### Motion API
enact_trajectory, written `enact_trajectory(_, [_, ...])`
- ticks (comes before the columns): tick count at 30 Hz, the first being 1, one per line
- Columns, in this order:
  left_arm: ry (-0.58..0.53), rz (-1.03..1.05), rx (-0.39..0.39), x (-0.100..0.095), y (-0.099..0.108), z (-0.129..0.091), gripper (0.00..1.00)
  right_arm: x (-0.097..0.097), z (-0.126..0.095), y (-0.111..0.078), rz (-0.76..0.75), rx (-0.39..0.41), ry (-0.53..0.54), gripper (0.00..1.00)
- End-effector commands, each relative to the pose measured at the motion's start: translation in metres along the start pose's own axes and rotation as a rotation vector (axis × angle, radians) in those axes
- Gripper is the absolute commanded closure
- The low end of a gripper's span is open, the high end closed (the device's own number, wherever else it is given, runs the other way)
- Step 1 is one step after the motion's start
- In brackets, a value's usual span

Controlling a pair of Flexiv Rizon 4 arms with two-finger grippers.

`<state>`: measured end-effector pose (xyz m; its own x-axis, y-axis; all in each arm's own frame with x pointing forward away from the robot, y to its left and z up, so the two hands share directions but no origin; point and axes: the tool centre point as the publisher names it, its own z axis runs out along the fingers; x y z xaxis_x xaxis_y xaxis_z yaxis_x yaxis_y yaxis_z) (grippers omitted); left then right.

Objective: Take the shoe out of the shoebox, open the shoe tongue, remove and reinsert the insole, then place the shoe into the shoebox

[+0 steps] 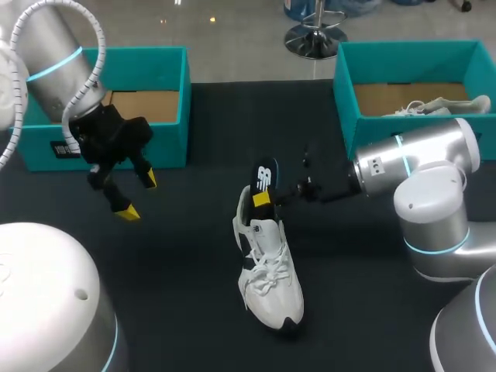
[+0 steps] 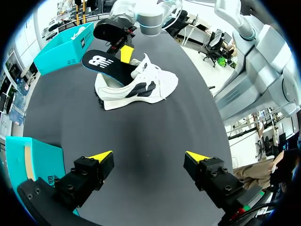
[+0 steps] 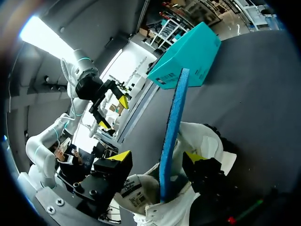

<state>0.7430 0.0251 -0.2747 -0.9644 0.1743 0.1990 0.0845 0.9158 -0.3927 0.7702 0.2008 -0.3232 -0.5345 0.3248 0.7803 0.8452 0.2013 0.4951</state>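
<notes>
Two claws are gaping wide: the right gripper (image 3: pixel 157 159) is straddling the black, blue-backed foam insole (image 3: pixel 172 122) sticking from the white lace-up sneaker (image 1: pixel 269 271) on the dark table (image 1: pixel 178 302), likely needing a square pinch, while the left gripper (image 1: pixel 138 195) is hovering well apart.

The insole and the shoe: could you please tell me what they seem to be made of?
Insole: probably foam, given its thin blue matte edge, with a smooth black top. Shoe: white upper, likely mesh or synthetic leather; too small to tell.
</notes>
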Motion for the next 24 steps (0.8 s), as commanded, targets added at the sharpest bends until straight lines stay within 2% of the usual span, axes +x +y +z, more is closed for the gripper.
enact_trajectory(1, [0.0,0.0,-0.002,0.0,0.0,0.0,0.0,-0.003,-0.005,0.005,0.004,0.022,-0.007,0.53])
enact_trajectory(2, [0.0,0.0,-0.002,0.0,0.0,0.0,0.0,-0.003,-0.006,0.005,0.004,0.023,-0.013,0.63])
enact_trajectory(4, [0.0,0.0,-0.002,0.0,0.0,0.0,0.0,-0.005,-0.007,0.006,0.004,0.023,-0.017,0.98])
enact_trajectory(13, [0.0,0.0,-0.002,0.0,0.0,0.0,0.0,-0.005,-0.006,0.0,0.015,0.024,-0.013,1.0])
enact_trajectory(24, [0.0,0.0,-0.002,0.0,0.0,0.0,0.0,-0.001,0.015,-0.034,0.084,0.08,0.039,1.0])
